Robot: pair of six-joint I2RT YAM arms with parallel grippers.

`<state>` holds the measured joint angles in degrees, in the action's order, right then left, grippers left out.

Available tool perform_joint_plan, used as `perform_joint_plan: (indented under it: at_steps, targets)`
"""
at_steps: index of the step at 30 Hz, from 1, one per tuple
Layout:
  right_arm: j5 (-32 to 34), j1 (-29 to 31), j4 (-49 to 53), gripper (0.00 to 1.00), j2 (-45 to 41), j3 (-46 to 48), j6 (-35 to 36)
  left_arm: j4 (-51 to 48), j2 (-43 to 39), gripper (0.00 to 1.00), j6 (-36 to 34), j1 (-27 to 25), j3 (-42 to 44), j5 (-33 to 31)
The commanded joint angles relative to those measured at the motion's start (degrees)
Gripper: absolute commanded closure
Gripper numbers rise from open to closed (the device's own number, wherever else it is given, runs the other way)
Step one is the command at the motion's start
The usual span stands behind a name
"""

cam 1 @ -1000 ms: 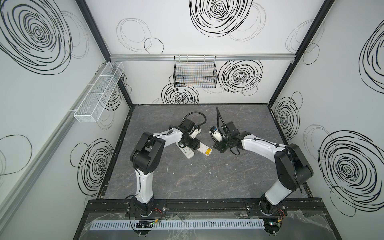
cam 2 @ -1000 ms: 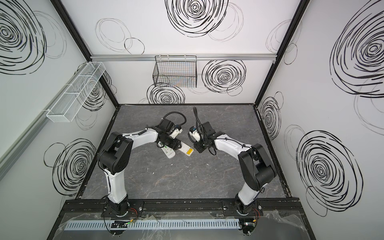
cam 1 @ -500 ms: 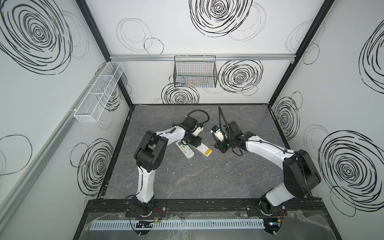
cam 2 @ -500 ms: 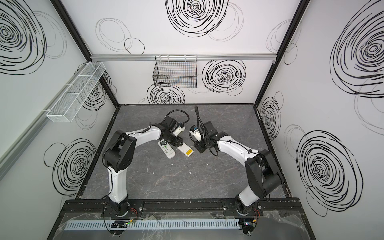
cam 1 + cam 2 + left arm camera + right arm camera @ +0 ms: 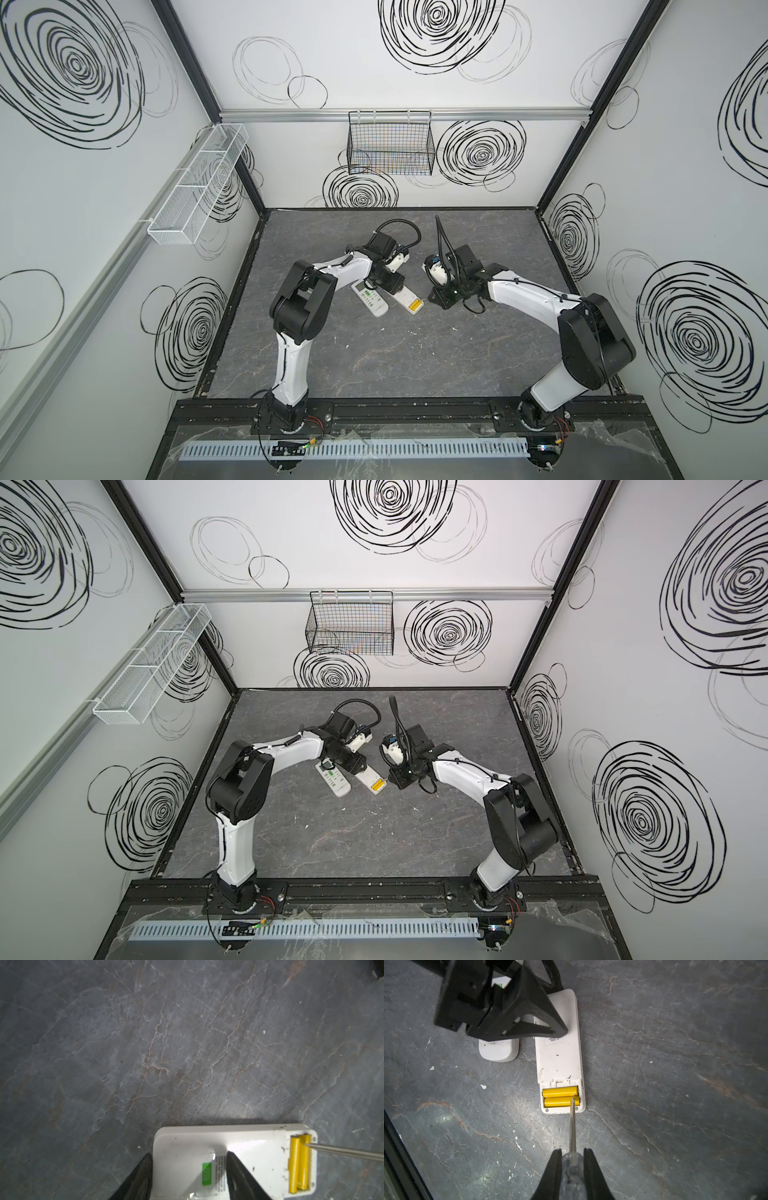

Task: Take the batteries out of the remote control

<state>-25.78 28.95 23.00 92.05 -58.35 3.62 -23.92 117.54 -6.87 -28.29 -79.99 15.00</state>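
in both top views a white remote control (image 5: 402,294) is seen lying back up on the dark stone-patterned table (image 5: 415,365), a little below the middle of the frame. its bay is open at the lower right end, where the batteries (image 5: 416,306) show as a small bright yellow patch. a second remote (image 5: 371,300), buttons up, lies just to its left. the left gripper (image 5: 390,284) is set over the upper part of the open remote control and the right gripper (image 5: 442,297) is held just right of the yellow end; how wide either claw stands cannot be told here. in the left wrist view the remote control fills the lower right of the frame, and two thin, glossy yellow cells are seen side by side in the bay at its right end. the left claw is half spread: one black finger (image 5: 143,1178) lies just off the remote's end, the other over its white back, and nothing is clamped between them. the thin steel shaft of a screwdriver (image 5: 349,1150) comes in from the right edge, its tip at the upper end of the outer cell. in the right wrist view the cells are seen crosswise at the remote's lower end, just below the middle of the frame. the right claw, at the bottom edge, is closed narrowly on the screwdriver's clear handle, and the tip is set near the right end of the lower cell.
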Motion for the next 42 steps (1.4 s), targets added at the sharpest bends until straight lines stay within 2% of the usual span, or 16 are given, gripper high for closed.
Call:
perform_joint_plan:
  at_steps: [1, 11, 24, 42]
  targets:
    - [-1.7, -0.1, 2.3, 1.00, 1.3, -1.1, -0.4, -4.5, 3.1, 0.42, -2.3, -2.8, 1.9, 0.8]
    - [0.1, -2.0, 1.7, 1.00, 1.1, -1.5, -1.4, -4.6, 3.4, 0.42, -2.1, -2.8, 1.8, 0.8]
    - [-0.5, -0.3, 0.8, 1.00, 1.7, -1.0, -0.1, -4.5, 2.9, 0.42, -2.1, -2.9, 2.0, 0.4]
    - [3.8, 0.6, -0.7, 1.00, 2.3, 0.0, 1.1, -4.4, 3.0, 0.42, -2.0, -3.0, 2.1, 0.5]
